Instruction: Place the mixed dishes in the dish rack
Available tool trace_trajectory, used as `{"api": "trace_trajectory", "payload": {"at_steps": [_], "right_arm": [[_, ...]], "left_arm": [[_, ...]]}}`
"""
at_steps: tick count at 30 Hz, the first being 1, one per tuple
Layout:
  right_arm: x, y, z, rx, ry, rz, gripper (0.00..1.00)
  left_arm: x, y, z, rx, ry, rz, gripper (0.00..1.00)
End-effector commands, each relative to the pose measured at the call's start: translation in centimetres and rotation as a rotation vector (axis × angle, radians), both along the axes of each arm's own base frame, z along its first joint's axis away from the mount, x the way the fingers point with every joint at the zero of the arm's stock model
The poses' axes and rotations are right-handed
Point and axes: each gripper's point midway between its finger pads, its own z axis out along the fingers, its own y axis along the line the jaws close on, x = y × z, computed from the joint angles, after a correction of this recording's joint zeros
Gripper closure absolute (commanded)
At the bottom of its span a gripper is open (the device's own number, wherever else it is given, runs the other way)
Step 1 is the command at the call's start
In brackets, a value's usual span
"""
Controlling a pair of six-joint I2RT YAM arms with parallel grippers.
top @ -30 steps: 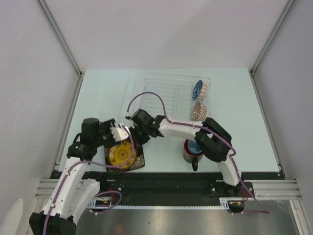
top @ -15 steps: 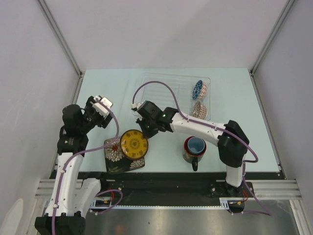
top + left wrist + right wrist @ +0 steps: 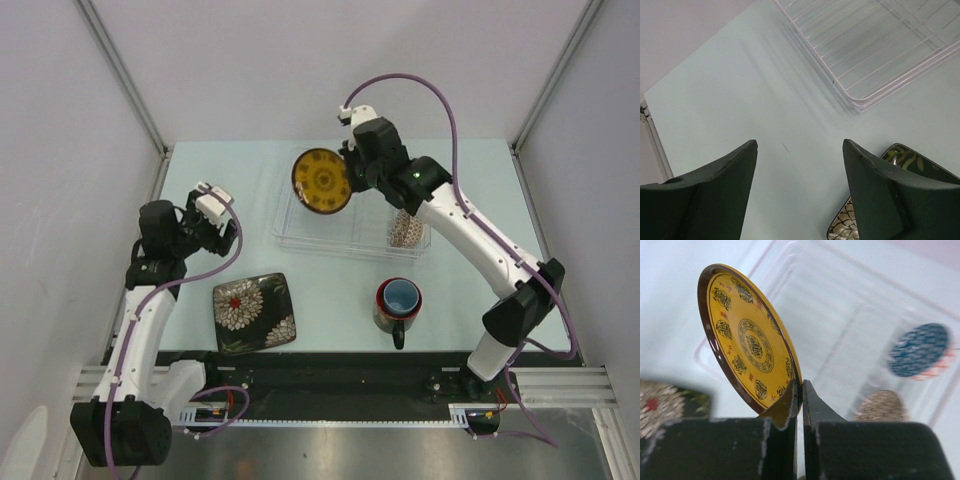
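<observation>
My right gripper (image 3: 349,176) is shut on the rim of the small round yellow plate (image 3: 321,181), held on edge above the left part of the clear dish rack (image 3: 300,228); the wrist view shows the yellow plate (image 3: 747,337) pinched at the gripper (image 3: 800,390). The blue-white patterned bowl (image 3: 918,350) and the speckled beige bowl (image 3: 405,228) stand in the rack's right end. The black square floral plate (image 3: 254,312) lies flat near the front. The light blue cup (image 3: 400,295) sits inside the dark red-lined mug (image 3: 394,310). My left gripper (image 3: 799,150) is open and empty over bare table, left of the rack (image 3: 875,45).
The floral plate's corner (image 3: 900,157) shows beside my left gripper's right finger. White walls and metal rails close in the table on the left, back and right. The arm bases stand along the near edge.
My right gripper has lifted the yellow plate off the black floral plate and carried it back over the rack, turning it on edge. My left gripper has stayed open and moved up.
</observation>
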Motion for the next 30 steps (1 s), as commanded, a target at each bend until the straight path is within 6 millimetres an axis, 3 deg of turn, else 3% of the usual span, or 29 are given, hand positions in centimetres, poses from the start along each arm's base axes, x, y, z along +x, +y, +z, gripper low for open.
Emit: {"api": "trace_trajectory", "payload": {"at_steps": [1, 2, 5, 6, 7, 8, 9, 10, 14, 20, 30], "right_arm": [[3.4, -5.4, 6.3, -0.077, -0.252, -0.151, 1.00], [3.8, -5.9, 5.3, -0.108, -0.259, -0.160, 1.00], [5.4, -8.1, 5.5, -0.192, -0.328, -0.233, 1.00], [5.8, -8.9, 4.5, -0.236, -0.331, -0.253, 1.00], [6.5, -10.3, 5.6, -0.299, -0.410, -0.307, 1.00], [6.8, -11.1, 3.6, -0.376, -0.415, -0.321, 1.00], [7.1, -11.8, 3.1, -0.430, -0.443, -0.341, 1.00], [7.9, -12.4, 4.3, -0.447, -0.523, -0.404, 1.00], [9.7, -14.3, 4.2, -0.659, -0.598, -0.448, 1.00], [10.6, -12.7, 6.0, -0.759, -0.772, -0.347, 1.00], [10.7, -11.2, 0.4, -0.887, -0.698, -0.070, 1.00]], "left_arm": [[0.9, -0.5, 1.5, -0.034, 0.003, -0.028, 0.25], [0.6, -0.5, 0.7, -0.019, 0.038, -0.035, 0.26], [0.9, 0.1, 0.0, 0.012, 0.065, -0.015, 0.26], [1.0, 0.4, 0.0, 0.024, 0.065, -0.003, 0.25], [1.0, 0.4, 0.0, 0.030, 0.067, -0.004, 0.25], [1.0, 0.4, 0.1, 0.029, 0.070, -0.002, 0.25], [1.0, 0.5, 0.4, 0.026, 0.067, 0.000, 0.25], [0.9, 0.4, 0.4, 0.017, 0.074, 0.001, 0.25], [1.0, 0.2, 0.4, 0.003, 0.085, -0.004, 0.25], [1.2, 0.4, -0.2, 0.008, 0.109, 0.006, 0.25], [1.5, 0.4, -0.5, 0.003, 0.117, 0.009, 0.25]]}}
